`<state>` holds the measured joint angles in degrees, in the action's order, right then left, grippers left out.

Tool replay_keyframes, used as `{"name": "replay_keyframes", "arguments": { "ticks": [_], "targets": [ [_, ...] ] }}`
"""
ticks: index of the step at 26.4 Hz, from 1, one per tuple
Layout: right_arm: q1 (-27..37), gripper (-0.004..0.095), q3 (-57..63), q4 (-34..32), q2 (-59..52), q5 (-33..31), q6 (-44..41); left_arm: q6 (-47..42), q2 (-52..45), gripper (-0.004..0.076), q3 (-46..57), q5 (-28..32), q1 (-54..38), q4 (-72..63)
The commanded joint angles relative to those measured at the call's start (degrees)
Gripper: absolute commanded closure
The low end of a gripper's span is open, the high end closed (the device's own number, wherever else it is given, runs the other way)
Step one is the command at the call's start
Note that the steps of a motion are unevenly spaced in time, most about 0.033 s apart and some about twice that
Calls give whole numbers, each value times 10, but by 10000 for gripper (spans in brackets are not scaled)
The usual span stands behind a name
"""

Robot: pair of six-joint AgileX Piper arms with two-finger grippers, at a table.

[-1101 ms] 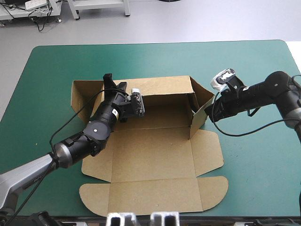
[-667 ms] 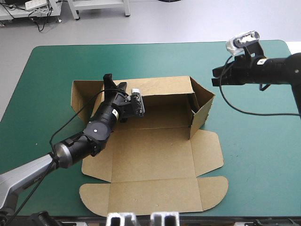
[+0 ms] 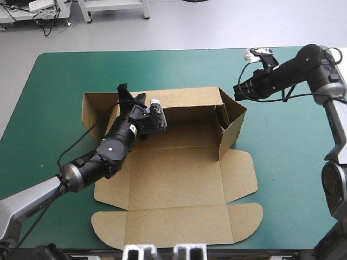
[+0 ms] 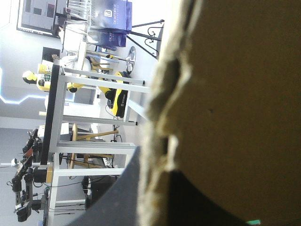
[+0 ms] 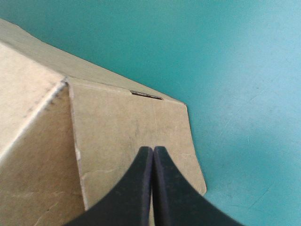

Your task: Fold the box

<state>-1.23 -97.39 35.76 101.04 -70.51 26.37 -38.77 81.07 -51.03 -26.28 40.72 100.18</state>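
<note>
**Roughly halfway: three walls up, the near half still flat**

Nearest the robot, the brown box is nowhere near done. Its end panel with the rounded tabs lies flat on the teal-green cover, by the table's near edge. The wide panel just beyond it is flat too, with its right-hand flap spread out beside it.

Moving up to the middle of the table, things look better. The floor of the tray is down, and the right wall stands upright at its end. The left flap, too, looks to be standing upright.

At the far side the back wall is standing. The left gripper is at its left end. In the left wrist view the board's edge runs up between the black fingers, so they look pinched on that wall.

Farthest off, the right gripper has its fingers pressed together into a single point and carries nothing. It hangs at the box's far right corner, over the outer face of the right wall. Whether it touches the board cannot be told.

By this reckoning, the front wall and the tucks are still to do.
</note>
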Motion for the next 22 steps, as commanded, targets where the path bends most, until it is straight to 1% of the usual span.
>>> {"name": "replay_keyframes", "arguments": {
  "ticks": [1, 4, 7, 8, 12, 15, 17, 19, 22],
  "targets": [
    [1, 932, -18, 37, -34, -15, 8, -15, -16, 734, -26, -4, 1, 12],
    [1, 932, -14, 50, -37, -15, 8, -15, -16, 733, -26, -3, 1, 12],
    [1, 932, 16, 50, -41, -16, 4, -9, -16, 733, -26, -2, 1, 12],
    [1, 932, 51, 53, -50, -16, 11, -9, -16, 733, -26, -2, 1, 12],
    [1, 932, 106, 61, -92, -15, 59, -9, -16, 733, -26, -2, 1, 12],
    [1, 932, 138, 46, -123, -15, 80, -9, -16, 733, -26, 13, 1, 12],
    [1, 932, 169, 62, -142, -12, 115, -9, -16, 733, -26, 21, 1, 12],
    [1, 932, 212, 86, -158, 11, 163, -9, -16, 733, -26, 22, 1, 12],
    [1, 932, 266, 109, -185, 86, 239, -9, -16, 733, -26, 16, 1, 12]
  ]
}}
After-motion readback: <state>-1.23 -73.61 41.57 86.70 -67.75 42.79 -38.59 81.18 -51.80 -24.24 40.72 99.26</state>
